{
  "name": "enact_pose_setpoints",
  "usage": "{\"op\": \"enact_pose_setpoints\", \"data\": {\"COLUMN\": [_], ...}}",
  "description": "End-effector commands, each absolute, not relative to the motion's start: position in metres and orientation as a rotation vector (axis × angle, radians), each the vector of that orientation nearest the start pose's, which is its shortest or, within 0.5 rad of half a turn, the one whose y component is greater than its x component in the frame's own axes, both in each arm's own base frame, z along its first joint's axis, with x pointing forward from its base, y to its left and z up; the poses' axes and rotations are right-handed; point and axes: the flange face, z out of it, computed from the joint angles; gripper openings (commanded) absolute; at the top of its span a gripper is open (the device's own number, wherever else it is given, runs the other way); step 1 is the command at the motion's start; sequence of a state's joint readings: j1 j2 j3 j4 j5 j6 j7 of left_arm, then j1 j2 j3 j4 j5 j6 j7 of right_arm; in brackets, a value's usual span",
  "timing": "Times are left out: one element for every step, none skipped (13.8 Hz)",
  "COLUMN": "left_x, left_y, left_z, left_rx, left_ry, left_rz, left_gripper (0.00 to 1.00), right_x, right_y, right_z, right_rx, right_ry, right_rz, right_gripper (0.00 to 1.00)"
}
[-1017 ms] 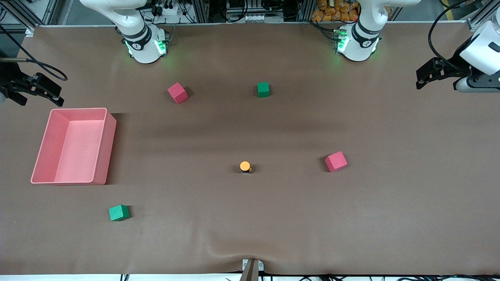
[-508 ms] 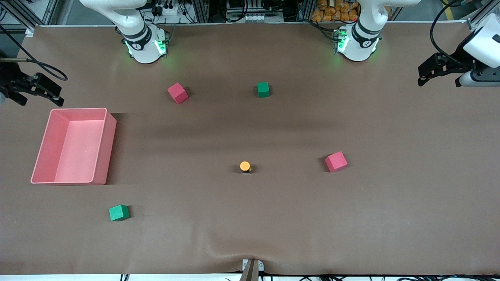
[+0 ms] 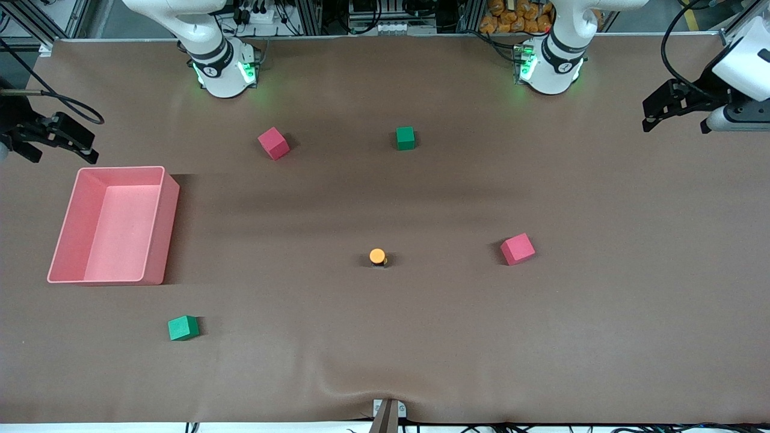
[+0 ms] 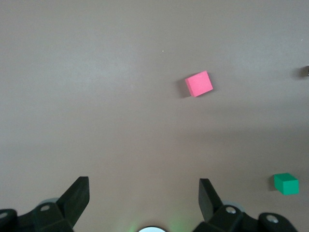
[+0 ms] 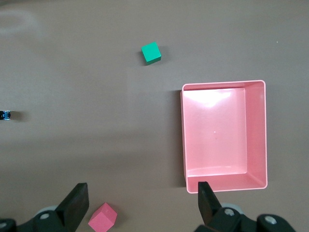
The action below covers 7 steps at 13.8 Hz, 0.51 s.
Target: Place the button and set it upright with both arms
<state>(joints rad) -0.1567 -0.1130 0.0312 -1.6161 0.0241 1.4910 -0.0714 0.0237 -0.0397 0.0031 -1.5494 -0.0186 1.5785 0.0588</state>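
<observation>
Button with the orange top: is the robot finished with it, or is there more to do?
Looks finished. The button stands upright on the table, orange cap up, between the cubes, nothing touching it. Nothing is in hand: the left gripper and right gripper are open and empty, up at the table's two ends. Little seems left.

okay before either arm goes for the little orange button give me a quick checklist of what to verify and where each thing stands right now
1. Small push-button with round orange cap and black body standing cap-up on the brown table mat: ok.
2. Space around the button free; nearest is a red foam cube, apart from it: ok.
3. Left gripper open and empty, at the left arm's end of the table: ok.
4. Right gripper open and empty, up near the pink plastic bin: ok.
5. Either gripper over the button: not ok.
</observation>
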Motion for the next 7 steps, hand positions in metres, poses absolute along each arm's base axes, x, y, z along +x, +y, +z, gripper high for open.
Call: {"op": "enact_pose_setpoints", "data": {"left_x": [0.5072, 0.5073, 0.5074, 0.5075, 0.5074, 0.5073, 0.5073], "left_y": [-0.0567, -0.0559, -0.0553, -0.0545, -0.0537, -0.0545, -0.0545], "left_z": [0.6607, 0.6607, 0.6607, 0.6607, 0.6606, 0.6606, 0.6606], "left_rx": [-3.136, -3.136, -3.138, -3.138, -3.138, -3.138, -3.138], "left_ry": [0.091, 0.089, 0.084, 0.082, 0.079, 0.082, 0.082], "left_rz": [0.038, 0.038, 0.038, 0.038, 0.041, 0.041, 0.041], "left_gripper": [1.00, 1.00, 1.00, 1.00, 1.00, 1.00, 1.00], "right_x": [0.5452, 0.5450, 0.5450, 0.5452, 0.5457, 0.5462, 0.5467], "right_y": [0.0123, 0.0123, 0.0123, 0.0115, 0.0123, 0.0131, 0.0123], "right_z": [0.6597, 0.6603, 0.6603, 0.6597, 0.6596, 0.6595, 0.6587], "right_rx": [-3.163, -3.163, -3.163, -3.163, -3.163, -3.163, -3.163], "right_ry": [0.043, 0.043, 0.043, 0.043, 0.043, 0.040, 0.043], "right_rz": [-0.106, -0.106, -0.106, -0.106, -0.106, -0.106, -0.104], "right_gripper": [1.00, 1.00, 1.00, 1.00, 1.00, 1.00, 1.00]}}
